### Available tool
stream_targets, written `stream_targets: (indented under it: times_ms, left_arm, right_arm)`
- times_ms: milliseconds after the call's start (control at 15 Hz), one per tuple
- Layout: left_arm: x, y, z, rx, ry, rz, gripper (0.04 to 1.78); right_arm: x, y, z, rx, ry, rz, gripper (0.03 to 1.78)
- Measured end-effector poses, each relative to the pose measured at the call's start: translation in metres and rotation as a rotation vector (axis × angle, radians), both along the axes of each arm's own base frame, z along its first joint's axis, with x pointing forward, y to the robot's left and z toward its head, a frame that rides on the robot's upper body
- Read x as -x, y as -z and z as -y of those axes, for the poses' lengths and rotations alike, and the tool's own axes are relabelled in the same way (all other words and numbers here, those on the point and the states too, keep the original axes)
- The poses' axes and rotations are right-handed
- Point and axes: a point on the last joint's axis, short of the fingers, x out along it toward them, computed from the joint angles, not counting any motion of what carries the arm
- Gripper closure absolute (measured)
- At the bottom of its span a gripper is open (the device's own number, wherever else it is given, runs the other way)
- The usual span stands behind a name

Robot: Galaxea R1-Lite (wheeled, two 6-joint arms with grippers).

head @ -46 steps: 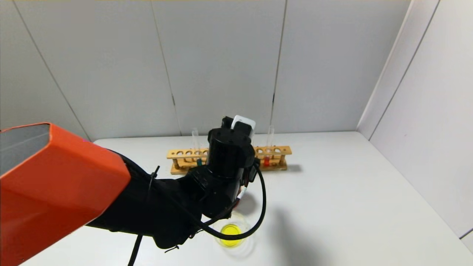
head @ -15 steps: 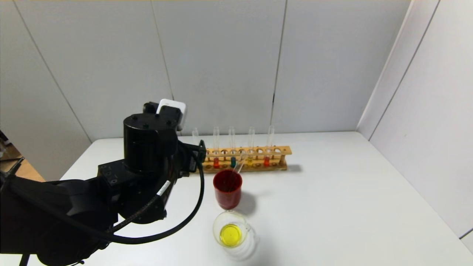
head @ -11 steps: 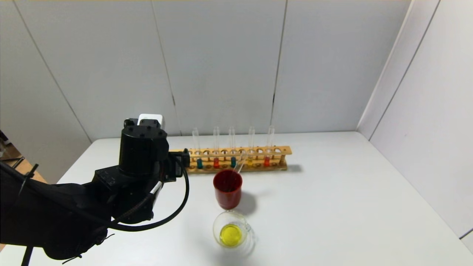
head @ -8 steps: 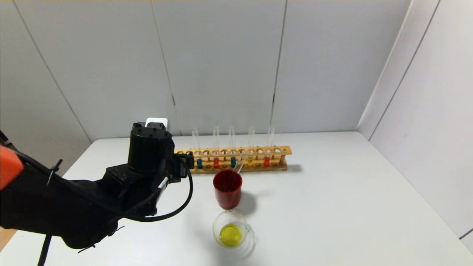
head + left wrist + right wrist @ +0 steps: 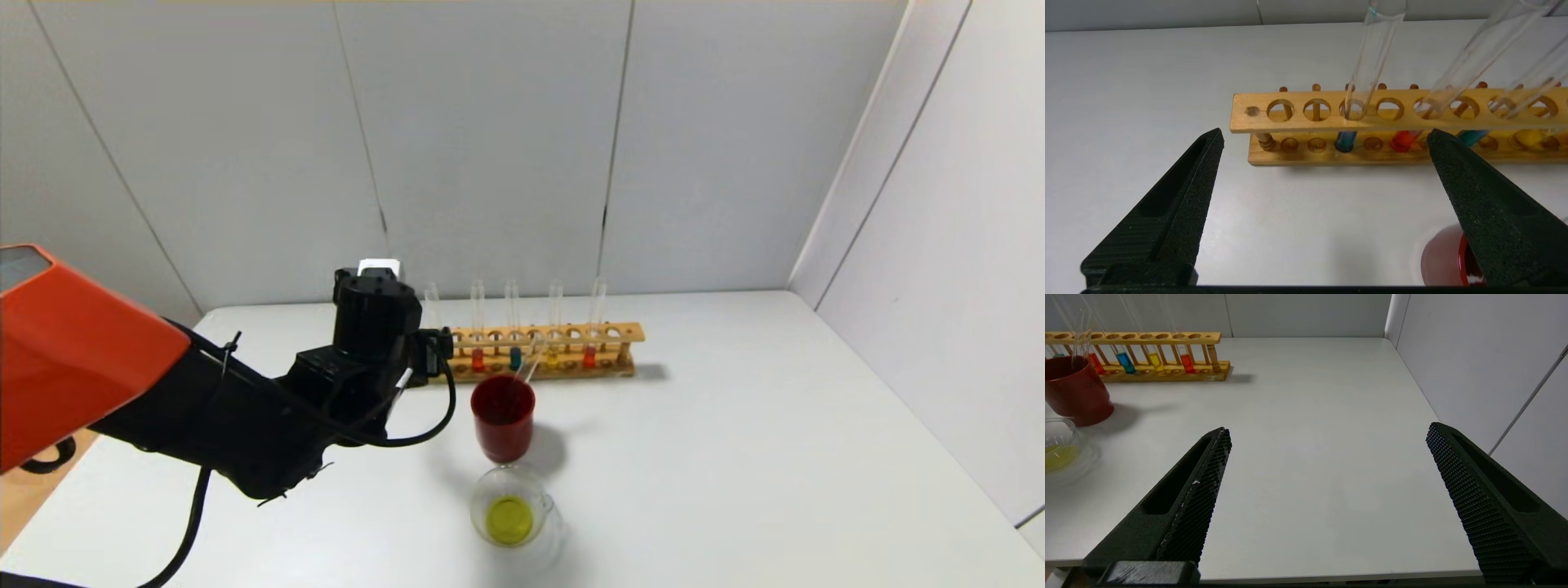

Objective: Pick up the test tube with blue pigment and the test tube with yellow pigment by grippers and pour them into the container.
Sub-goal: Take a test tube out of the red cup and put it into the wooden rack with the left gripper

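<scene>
Left wrist view | left claw [image 5: 1323, 136] spread wide, empty | faces blue test tube [image 5: 1346, 141]; right claw [image 5: 1327, 435] wide, empty.

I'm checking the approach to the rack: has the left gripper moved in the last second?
Yes. In the head view the left gripper has moved right and farther from the robot, toward the left end of the wooden rack, jaws open.

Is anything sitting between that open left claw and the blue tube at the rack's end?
No. In the left wrist view, only bare white table separates the left gripper from the blue tube.
</scene>
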Motion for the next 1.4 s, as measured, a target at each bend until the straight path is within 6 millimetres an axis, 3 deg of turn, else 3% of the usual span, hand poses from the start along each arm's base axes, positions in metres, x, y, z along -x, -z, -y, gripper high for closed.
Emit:
stream_targets:
  times_ms: [533,1000,1200,1400]
  left_arm:
    - [-0.056,0.012,0.007,0.014,0.007,-0.002,0.07]
    - [-0.076,0.022,0.006,0.014,0.012,-0.028,0.08]
    - [-0.076,0.024,0.006,0.010,0.011,-0.034,0.25]
    - [-0.076,0.026,0.007,0.006,0.016,-0.038,0.66]
  right_arm:
    - [0.000,0.000,0.000,0.001,0.000,0.000,0.07]
    - [0.000,0.000,0.000,0.000,0.000,0.001,0.07]
    - [0.000,0.000,0.000,0.000,0.000,0.001,0.07]
    - [0.000,0.000,0.000,0.000,0.000,0.000,0.07]
